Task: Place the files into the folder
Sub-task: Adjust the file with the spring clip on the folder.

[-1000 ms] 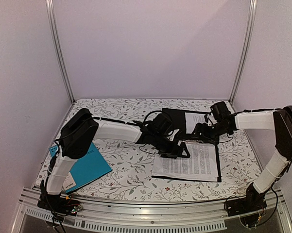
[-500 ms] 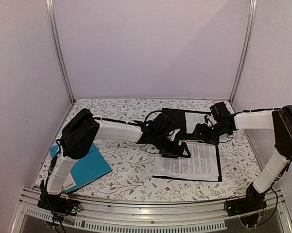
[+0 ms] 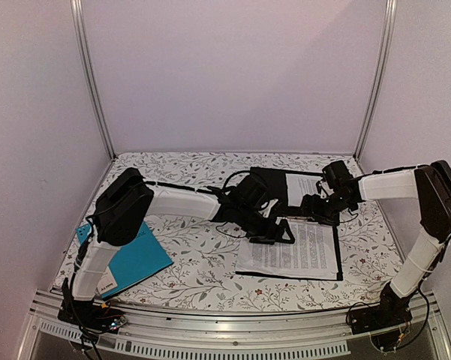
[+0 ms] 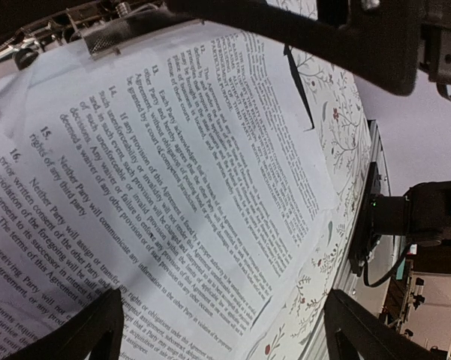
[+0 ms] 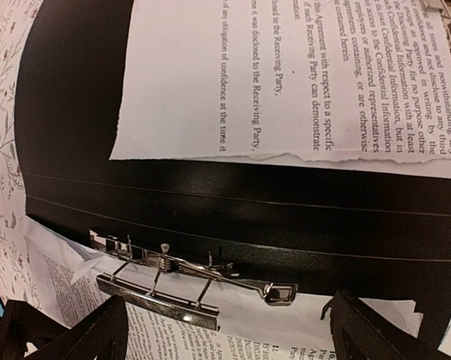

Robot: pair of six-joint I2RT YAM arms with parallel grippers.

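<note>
The files (image 3: 289, 253) are lying flat on the 6 o'clock half of the open folder (image 5: 210, 202), which is sitting toward 3 o'clock on the tabletop (image 3: 202, 262). Their top edge is running under the silver clip (image 5: 187, 285) by the spine, a little crumpled there; you cannot tell from here whether the clip is actually pinching them. A torn sheet (image 5: 285, 82) of the same print is resting on the 12 o'clock half, its ragged edge facing the spine.

The pages are reading as a confidentiality agreement. Numbered clauses 13 to 16 are showing, one beginning "Neither Party will assign or transfer any rights or obligations under this Agreement". On the torn sheet you are seeing "Receiving Party" and "Confidential Information".

Your left tool (image 4: 229, 330) is hovering low over the printed stack, jaws standing wide with nothing between them, probably placed to flatten or square the sheets. Your right tool (image 5: 229, 334) is hanging over the clip and spine, likewise spread wide and gripping nothing, probably lined up to work the clip.

The teal folder (image 3: 135, 259) is lying well apart at 8 o'clock, near the left arm's base, taking no part.
</note>
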